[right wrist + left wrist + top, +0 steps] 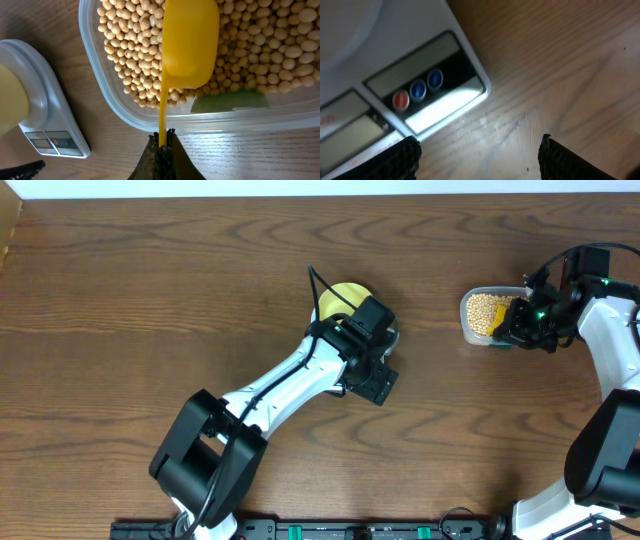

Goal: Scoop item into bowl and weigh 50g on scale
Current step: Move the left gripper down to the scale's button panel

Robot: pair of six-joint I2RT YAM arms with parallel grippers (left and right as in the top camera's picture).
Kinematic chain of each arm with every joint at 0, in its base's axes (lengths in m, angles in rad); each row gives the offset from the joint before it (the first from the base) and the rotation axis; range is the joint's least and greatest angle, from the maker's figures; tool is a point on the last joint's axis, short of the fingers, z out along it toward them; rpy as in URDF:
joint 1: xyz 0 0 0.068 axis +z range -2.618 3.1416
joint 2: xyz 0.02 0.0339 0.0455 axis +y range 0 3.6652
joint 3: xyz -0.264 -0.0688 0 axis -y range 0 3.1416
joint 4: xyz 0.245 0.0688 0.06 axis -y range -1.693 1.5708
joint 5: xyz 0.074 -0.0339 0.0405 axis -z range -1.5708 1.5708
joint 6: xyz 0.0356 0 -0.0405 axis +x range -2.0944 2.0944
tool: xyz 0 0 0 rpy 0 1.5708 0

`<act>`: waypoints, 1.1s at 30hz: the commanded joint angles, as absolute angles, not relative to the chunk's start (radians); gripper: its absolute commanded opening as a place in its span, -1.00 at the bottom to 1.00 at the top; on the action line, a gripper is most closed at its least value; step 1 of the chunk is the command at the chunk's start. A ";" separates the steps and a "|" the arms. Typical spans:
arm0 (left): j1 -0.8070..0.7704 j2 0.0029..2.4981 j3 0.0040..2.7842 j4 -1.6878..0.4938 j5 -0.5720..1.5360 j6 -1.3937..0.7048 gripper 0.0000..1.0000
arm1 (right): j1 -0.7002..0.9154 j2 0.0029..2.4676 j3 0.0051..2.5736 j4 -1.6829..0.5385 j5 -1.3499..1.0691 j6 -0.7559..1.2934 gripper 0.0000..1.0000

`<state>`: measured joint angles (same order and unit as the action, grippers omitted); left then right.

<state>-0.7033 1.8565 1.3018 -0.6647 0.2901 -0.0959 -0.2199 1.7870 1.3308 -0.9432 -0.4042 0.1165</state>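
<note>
Two claws are seen over a brown wooden surface. The right claw is closed tight on the thin handle of a yellow scoop, whose cup is laid among the beans inside a clear plastic tub. Only the cup's smooth outer side is shown, so whether any beans are carried in it cannot be told. The tub is set to the right of the scale, not touching it. The left claw is held wide, with nothing between its fingers, above bare wood just beside the scale's button edge. A red button and two blue buttons are shown on that edge, next to a grey display whose reading cannot be made out. The pale yellow-green bowl is seated on the scale's platform near the middle of the surface, partly hidden from overhead by the left arm.
</note>
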 commanded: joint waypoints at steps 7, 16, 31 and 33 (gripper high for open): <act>-0.704 1.876 1.291 -0.617 0.185 -0.040 0.55 | -0.224 1.807 1.342 -0.961 -0.425 0.095 -0.98; -0.704 1.876 1.258 -0.588 0.164 -0.033 0.55 | -0.224 1.807 1.342 -0.969 -0.425 0.096 -0.98; -0.704 1.877 1.247 -0.577 0.172 -0.039 0.55 | -0.224 1.807 1.342 -0.972 -0.425 0.096 -0.98; -0.704 1.877 1.247 -0.572 0.172 -0.042 0.55 | -0.224 1.807 1.342 -0.972 -0.425 0.096 -0.98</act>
<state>-0.7033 1.8610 1.2602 -0.5751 0.1776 -0.0475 -0.2199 1.7927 1.3308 -0.9642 -0.4042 0.1127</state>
